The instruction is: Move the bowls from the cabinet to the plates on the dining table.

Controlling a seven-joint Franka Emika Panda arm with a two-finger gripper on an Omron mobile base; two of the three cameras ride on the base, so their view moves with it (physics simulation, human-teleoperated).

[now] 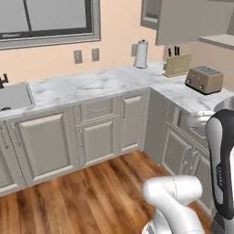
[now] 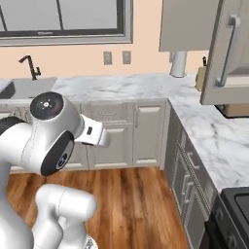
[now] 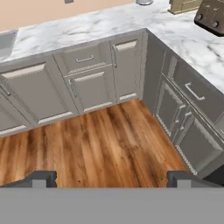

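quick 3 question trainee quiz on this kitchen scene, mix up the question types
1. True or false: the claw is closed around a bowl.
2. Multiple choice: what stands on the worktop right beside the knife block? A) a kettle B) a toaster C) a yellow plate
3. Fill in: in the right base view, the door of the wall cabinet stands ____.

Key:
1. False. Its finger tips stand wide apart over the wood floor, with nothing between them.
2. B
3. open, swung out with its bar handle facing the camera.
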